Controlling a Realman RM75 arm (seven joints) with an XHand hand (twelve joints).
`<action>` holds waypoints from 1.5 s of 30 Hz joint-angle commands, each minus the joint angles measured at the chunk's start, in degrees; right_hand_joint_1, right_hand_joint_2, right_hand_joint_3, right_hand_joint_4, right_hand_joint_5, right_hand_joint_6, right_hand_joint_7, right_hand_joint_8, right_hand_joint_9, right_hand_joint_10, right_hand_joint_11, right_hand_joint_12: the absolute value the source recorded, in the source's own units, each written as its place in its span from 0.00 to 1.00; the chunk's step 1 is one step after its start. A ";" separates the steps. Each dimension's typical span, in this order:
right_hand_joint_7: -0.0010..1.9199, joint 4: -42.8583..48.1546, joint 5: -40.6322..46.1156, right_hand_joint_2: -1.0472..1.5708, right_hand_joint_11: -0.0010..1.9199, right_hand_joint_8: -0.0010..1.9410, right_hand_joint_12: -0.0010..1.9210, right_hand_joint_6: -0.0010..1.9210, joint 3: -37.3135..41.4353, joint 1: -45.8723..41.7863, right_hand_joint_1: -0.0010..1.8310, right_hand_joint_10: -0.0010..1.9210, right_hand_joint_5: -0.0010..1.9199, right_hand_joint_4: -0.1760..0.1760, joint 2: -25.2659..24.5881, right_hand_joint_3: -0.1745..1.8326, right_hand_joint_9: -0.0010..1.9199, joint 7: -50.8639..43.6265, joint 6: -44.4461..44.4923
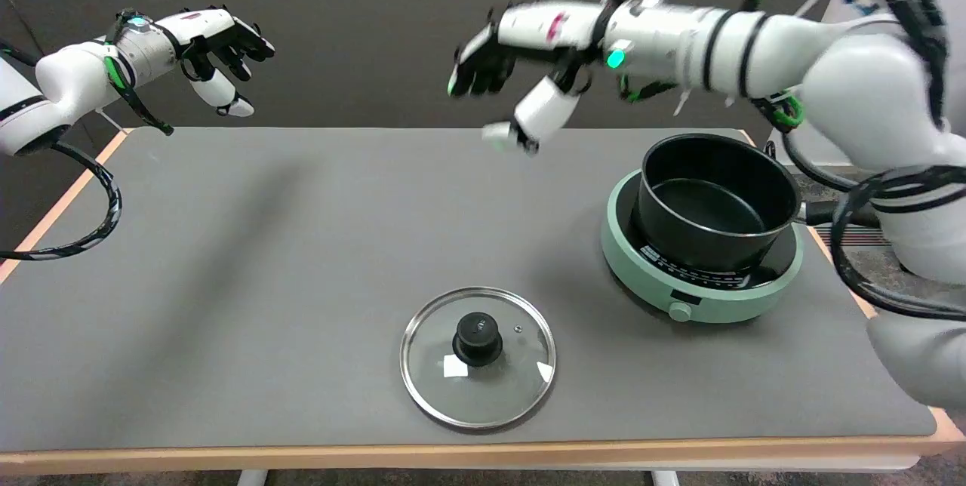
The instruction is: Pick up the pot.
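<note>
A black pot (pixel 715 199) stands uncovered on a round green cooker (pixel 698 305) at the table's right side; its dark handle (pixel 822 212) points right, partly behind my right arm. My right hand (pixel 521 63) hangs in the air up and to the left of the pot, well apart from it, blurred, with fingers spread and nothing in them.
A glass lid (pixel 478 356) with a black knob lies flat near the front edge, left of the cooker. The idle left hand (pixel 219 48) is held in the air at the upper left. Black cables (pixel 860 267) hang by the table's right edge. The grey mat (pixel 264 259) covers the table.
</note>
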 commanded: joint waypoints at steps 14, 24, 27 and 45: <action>0.01 0.37 23.66 0.00 0.01 0.01 0.01 0.01 39.27 -28.67 0.69 0.01 0.01 0.47 -0.48 0.52 0.01 -24.57 36.60; 0.01 0.38 26.57 0.00 0.01 0.01 0.01 0.01 44.00 -30.74 0.69 0.01 0.01 0.52 -2.66 0.51 0.01 -24.57 36.04; 0.01 0.38 27.12 0.00 0.01 0.01 0.01 0.01 45.07 -30.93 0.69 0.01 0.01 0.53 -2.55 0.51 0.01 -24.57 36.04; 0.01 0.37 28.45 0.00 0.01 0.01 0.01 0.01 46.83 -32.55 0.69 0.01 0.01 0.54 -1.54 0.50 0.01 -24.65 36.01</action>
